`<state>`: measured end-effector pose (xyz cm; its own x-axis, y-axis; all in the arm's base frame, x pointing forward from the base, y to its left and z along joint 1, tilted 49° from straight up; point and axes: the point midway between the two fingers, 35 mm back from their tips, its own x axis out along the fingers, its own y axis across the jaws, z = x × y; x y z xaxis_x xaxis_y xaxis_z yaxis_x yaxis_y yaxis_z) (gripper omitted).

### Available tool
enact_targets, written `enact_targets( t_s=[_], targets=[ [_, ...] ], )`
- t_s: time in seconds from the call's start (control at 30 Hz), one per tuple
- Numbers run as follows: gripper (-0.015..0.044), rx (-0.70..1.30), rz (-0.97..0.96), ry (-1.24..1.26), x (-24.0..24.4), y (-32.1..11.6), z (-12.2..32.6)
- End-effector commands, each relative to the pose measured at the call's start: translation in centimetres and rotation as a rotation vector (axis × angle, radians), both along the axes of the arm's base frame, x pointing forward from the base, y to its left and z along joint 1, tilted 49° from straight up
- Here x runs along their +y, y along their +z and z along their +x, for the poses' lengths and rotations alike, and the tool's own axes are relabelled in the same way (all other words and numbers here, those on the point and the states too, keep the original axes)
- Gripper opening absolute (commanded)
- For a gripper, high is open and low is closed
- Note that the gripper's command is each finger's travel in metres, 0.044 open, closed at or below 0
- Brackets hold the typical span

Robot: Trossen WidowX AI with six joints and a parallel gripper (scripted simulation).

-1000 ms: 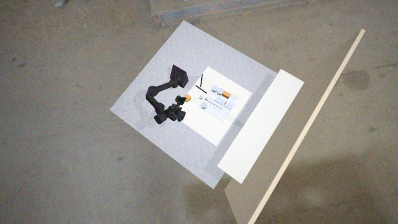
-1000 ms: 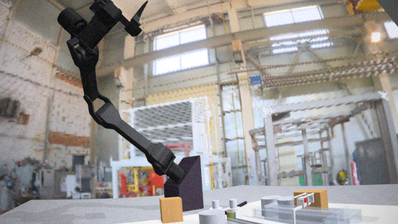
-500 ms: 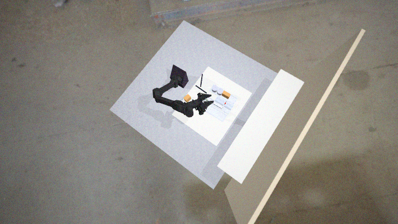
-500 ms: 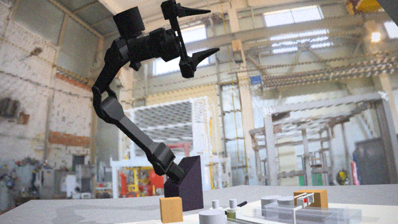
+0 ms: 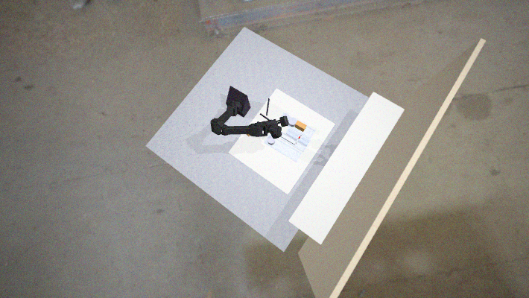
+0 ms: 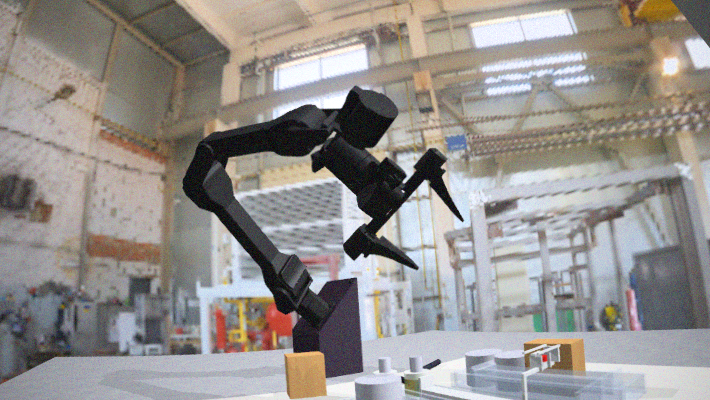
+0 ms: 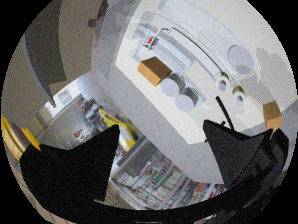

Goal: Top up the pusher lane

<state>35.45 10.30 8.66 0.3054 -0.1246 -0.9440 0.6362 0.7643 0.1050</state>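
Jars stand beside the far block, others farther from it; I can't tell which matches. My claw is spread, empty. I'd expect stiff, slippery walls: grip mid-body, squarely.

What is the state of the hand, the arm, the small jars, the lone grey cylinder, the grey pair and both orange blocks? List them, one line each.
Hand: open, empty, raised.
Arm: bent, raised above the table.
Small jars: upright, lids on.
Lone cylinder: upright.
Grey pair: upright, side by side.
Block by the pair: at rest.
Other block: at rest, apart.
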Motion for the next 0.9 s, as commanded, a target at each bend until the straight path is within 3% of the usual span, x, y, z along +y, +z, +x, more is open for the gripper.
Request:
enact_targets(
  t_s=[0.0,0.23,0.87],
  targets=[
    [0.0440,0.212,-0.337,0.163,-4.0,-4.3,-3.8],
    [0.0440,0.566,-0.792,0.490,-9.4,-6.4,-8.8],
    [0.0440,0.576,-0.804,0.499,-11.7,-7.8,-9.0]
  ],
)
